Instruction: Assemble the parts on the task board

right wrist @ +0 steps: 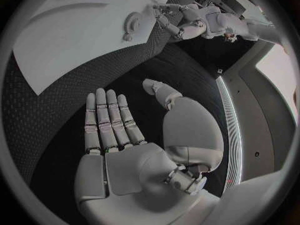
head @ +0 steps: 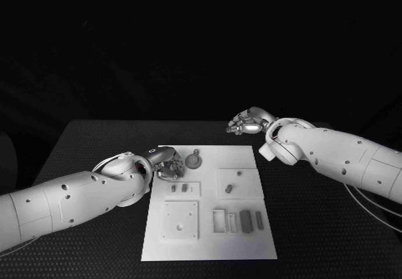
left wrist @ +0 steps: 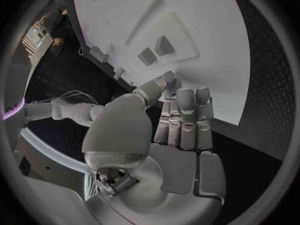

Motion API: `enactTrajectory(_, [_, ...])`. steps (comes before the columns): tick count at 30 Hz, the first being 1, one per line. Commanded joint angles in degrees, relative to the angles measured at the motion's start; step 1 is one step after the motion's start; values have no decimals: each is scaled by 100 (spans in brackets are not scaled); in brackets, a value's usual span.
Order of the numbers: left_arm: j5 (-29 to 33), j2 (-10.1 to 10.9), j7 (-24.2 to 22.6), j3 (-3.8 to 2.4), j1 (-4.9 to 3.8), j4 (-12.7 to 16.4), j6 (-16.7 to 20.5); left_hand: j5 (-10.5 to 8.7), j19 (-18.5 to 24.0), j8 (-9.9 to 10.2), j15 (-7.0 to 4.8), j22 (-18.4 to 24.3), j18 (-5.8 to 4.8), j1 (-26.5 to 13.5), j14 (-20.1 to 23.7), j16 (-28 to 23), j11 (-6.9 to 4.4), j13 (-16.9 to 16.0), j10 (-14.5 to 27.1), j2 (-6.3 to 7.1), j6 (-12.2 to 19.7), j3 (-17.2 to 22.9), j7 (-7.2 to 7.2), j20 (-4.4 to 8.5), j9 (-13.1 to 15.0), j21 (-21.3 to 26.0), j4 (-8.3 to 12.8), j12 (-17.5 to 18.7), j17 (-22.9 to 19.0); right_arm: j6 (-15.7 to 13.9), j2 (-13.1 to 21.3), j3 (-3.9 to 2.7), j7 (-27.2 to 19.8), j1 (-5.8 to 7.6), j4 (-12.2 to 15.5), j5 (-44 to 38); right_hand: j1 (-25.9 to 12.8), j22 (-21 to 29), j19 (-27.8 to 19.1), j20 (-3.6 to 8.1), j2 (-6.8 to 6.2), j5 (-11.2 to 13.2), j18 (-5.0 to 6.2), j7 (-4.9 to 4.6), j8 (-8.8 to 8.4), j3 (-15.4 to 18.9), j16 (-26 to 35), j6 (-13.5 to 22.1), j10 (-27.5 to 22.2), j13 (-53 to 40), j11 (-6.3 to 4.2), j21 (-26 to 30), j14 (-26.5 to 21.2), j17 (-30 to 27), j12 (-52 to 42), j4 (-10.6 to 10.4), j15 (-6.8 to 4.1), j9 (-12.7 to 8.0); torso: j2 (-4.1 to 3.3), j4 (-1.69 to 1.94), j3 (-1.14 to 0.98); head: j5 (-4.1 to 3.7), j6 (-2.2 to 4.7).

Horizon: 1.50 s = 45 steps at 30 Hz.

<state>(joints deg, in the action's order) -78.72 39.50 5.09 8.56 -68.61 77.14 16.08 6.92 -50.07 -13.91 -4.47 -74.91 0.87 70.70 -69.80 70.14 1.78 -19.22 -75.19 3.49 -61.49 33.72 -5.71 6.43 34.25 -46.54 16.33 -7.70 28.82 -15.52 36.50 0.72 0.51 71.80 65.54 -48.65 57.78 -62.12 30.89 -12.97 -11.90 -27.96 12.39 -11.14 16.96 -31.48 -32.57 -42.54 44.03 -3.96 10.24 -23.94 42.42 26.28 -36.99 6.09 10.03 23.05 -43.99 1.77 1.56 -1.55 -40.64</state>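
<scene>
Over the left edge of the task board, toward its far end, our left hand hovers with fingers nearly closed, most likely on a small part; the left wrist view shows the palm flat, the fingers bent and side by side, just short of the board's edge. Our right hand hangs well off the board, beyond its far right corner, over the black table, but wide and holding nothing.

A round, toothed part, which we take for a gear though the view is too coarse to be sure, lies on the board just right of the left hand. Two small parts sit in a shallow recess just nearer than that hand, one part lies in the recess to the right, and bars rest in slots near the right edge.

We judge the pick to be done already, most likely of a small part, not the round one. To place it well we should hold it steady between thumb and fingertips, keep the palm off the small parts beside it, and let go only once it is seated.
</scene>
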Motion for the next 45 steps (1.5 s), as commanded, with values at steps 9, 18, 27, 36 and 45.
enactTrajectory(9, [-215, -65, 169, 11, 45, -72, -232, 25, -46, -23, -21, -104, 50, -17, 2, 33, -3, 0, -32, -40, -25, 37, 0, 369, 1, -12, 3, 45, -7, 52, 6, -1, -36, -2, 11, 2, -35, -7, -2, -11, 21, 21, -36, -184, 21, 2, -39, 33, 51, 2, 7, 24, -43, -11, 40, 49, -9, -6, -3, -3, -1, -2, -11])
enactTrajectory(18, [-220, -130, 168, 13, 94, -130, -267, 26, -47, -22, -20, -104, 50, -11, 2, 33, -2, 1, -34, -46, -24, 41, 1, 370, 0, -13, 6, 50, -8, 53, 10, -1, -36, -3, 10, 2, -36, -10, -1, -12, 22, 21, -36, -184, 21, 2, -41, 33, 52, 2, 7, 27, -43, -14, 41, 50, -9, -7, -4, -5, 2, -13, -25])
enactTrajectory(27, [-174, -178, 122, 13, 140, -177, -248, 25, -49, -21, -19, -105, 50, -13, 1, 34, -2, 1, -35, -48, -23, 41, -1, 370, -1, -14, 5, 53, -8, 58, 9, -1, -36, -5, 7, 2, -37, -11, 0, -12, 22, 21, -36, -184, 22, 2, -42, 33, 52, 2, 7, 28, -44, -16, 41, 50, -9, -8, -2, -1, 3, -28, -21])
enactTrajectory(36, [-72, -158, 137, 13, 140, -172, -257, 3, -31, 53, 14, -104, 49, 4, 35, 21, 35, 30, 58, 29, 110, 40, -58, 355, -44, -5, 16, 144, -25, 56, 16, -1, -35, -6, 8, 2, -38, -13, 0, -12, 22, 21, -35, -184, 22, 2, -44, 34, 53, 2, 7, 31, -44, -19, 42, 52, -10, -9, -3, -2, 0, -33, -17])
enactTrajectory(45, [-56, -118, 195, 13, 140, -187, -235, -22, -16, 183, 62, -111, 63, 64, 42, 53, 85, 50, 154, 158, 370, 13, -93, 312, -113, -8, 7, 233, -25, 54, 37, -1, -43, -7, 8, 2, -38, -15, 0, -12, 20, 21, -35, -184, 22, 2, -45, 34, 52, 2, 7, 33, -45, -22, 43, 54, -9, -10, -2, -2, 3, -36, -14])
